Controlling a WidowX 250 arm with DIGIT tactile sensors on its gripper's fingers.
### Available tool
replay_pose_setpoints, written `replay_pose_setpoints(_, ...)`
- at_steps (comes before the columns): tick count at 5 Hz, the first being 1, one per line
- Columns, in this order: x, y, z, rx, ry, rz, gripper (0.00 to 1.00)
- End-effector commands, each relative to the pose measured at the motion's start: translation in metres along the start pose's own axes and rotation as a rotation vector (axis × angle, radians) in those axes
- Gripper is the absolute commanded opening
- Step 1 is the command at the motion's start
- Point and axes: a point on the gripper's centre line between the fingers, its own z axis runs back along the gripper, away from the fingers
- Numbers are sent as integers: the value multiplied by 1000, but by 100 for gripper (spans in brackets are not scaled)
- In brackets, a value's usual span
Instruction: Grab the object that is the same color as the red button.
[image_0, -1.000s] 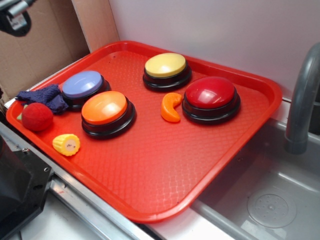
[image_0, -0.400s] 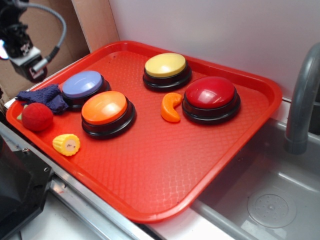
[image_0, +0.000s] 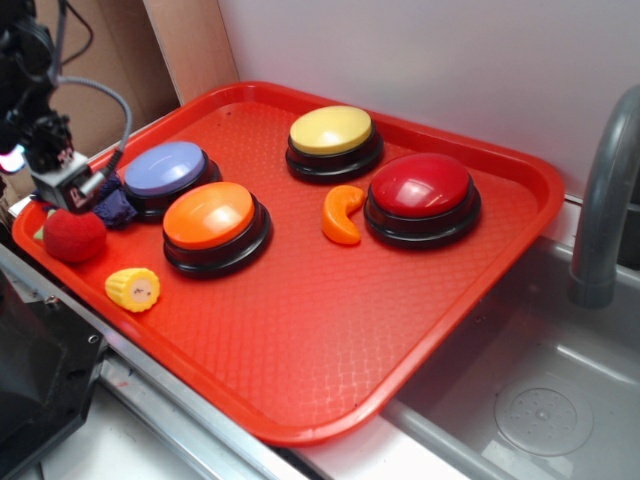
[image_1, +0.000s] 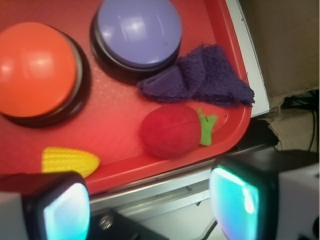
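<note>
The object, a small fuzzy red ball (image_0: 73, 234), lies in the near-left corner of the red tray (image_0: 330, 340). The red button (image_0: 421, 185), a glossy dark-red dome on a black base, stands at the tray's far right, outside the wrist view. My gripper (image_0: 35, 150) hangs above the tray's left edge, just behind and over the ball. In the wrist view the ball (image_1: 170, 131) sits ahead of my gripper (image_1: 150, 210), whose fingers stand wide apart with nothing between them. They are over the metal rim beside the tray, short of the ball.
A purple cloth (image_1: 205, 77) lies against the ball, which has a green leafy stem. A purple button (image_0: 164, 167), orange button (image_0: 210, 215), yellow button (image_0: 330, 130), orange crescent (image_0: 343, 214) and toy corn (image_0: 133, 289) share the tray. A sink (image_0: 540, 400) and faucet (image_0: 605, 200) are right.
My gripper has come down from the upper left corner to just above the ball, now covering part of the purple cloth. Nothing on the tray has moved.
</note>
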Motion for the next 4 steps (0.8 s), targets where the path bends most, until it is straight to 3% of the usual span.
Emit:
replay_pose_setpoints(1,9,19,-32,-19,-16,51,100)
replay_pose_setpoints(2,14,16,-45,-7,-7,27,100)
replay_pose_setpoints(3,22,6,-57,-70,-41,-1,100)
replay_pose_setpoints(4,22,4,-68,-64,-9,-1,100)
